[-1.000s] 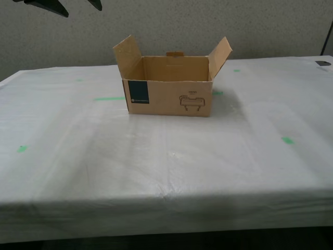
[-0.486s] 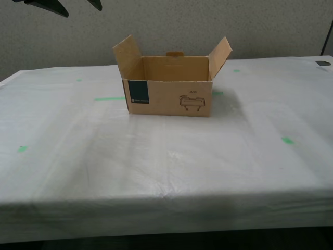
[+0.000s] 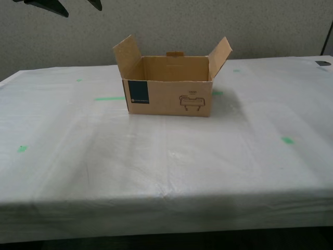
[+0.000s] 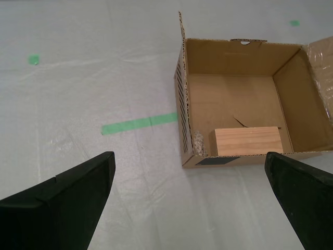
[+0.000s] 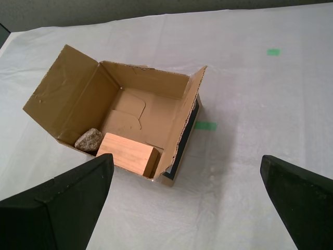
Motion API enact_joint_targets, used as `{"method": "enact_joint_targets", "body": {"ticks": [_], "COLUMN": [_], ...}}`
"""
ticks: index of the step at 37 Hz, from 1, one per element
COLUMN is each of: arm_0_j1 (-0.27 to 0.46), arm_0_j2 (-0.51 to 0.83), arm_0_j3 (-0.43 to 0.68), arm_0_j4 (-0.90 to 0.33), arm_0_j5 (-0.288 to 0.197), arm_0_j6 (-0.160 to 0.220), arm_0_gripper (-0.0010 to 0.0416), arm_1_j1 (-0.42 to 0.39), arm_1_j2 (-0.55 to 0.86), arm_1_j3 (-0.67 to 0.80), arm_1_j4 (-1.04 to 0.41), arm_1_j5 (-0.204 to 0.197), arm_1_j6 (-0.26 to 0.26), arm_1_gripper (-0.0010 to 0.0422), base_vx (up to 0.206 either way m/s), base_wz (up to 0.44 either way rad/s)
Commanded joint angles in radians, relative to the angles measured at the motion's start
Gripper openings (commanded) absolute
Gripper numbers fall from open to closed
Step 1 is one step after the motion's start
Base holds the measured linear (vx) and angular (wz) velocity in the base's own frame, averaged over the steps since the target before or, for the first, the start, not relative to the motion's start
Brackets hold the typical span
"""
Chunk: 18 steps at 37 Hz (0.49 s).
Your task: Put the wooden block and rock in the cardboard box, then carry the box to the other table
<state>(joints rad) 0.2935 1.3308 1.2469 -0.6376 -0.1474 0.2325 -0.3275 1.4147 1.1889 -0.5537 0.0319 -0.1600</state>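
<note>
The cardboard box (image 3: pixel 169 86) sits flaps up on the white-sheeted counter (image 3: pixel 166 166), with the wooden block (image 5: pixel 128 154) and the rock (image 5: pixel 89 139) lying inside against one wall. My first end effector (image 5: pixel 184 208) and my second end effector (image 4: pixel 190 200) both hover above it, spread wide and empty. I judge the task finished; the best move is to retreat upward without brushing a flap. Nothing has shifted since the earlier frames.
</note>
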Motion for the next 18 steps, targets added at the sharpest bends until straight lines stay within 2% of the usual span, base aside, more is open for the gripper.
{"method": "enact_joint_targets", "body": {"ticks": [1, 18], "arm_0_j1": [0.0, 0.0], "arm_0_j2": [-0.001, -0.001], "arm_0_j3": [0.0, 0.0], "arm_0_j4": [0.002, 0.002], "arm_0_j5": [0.005, 0.005], "arm_0_j6": [0.004, 0.004], "arm_0_gripper": [0.0394, 0.0394], "arm_1_j1": [0.0, 0.0], "arm_1_j2": [0.0, 0.0], "arm_1_j3": [0.0, 0.0], "arm_1_j4": [0.002, 0.002], "arm_1_j5": [0.003, 0.003], "arm_1_j6": [0.003, 0.003], "arm_1_gripper": [0.0394, 0.0394], "base_vx": [0.0, 0.0], "base_wz": [0.0, 0.0]}}
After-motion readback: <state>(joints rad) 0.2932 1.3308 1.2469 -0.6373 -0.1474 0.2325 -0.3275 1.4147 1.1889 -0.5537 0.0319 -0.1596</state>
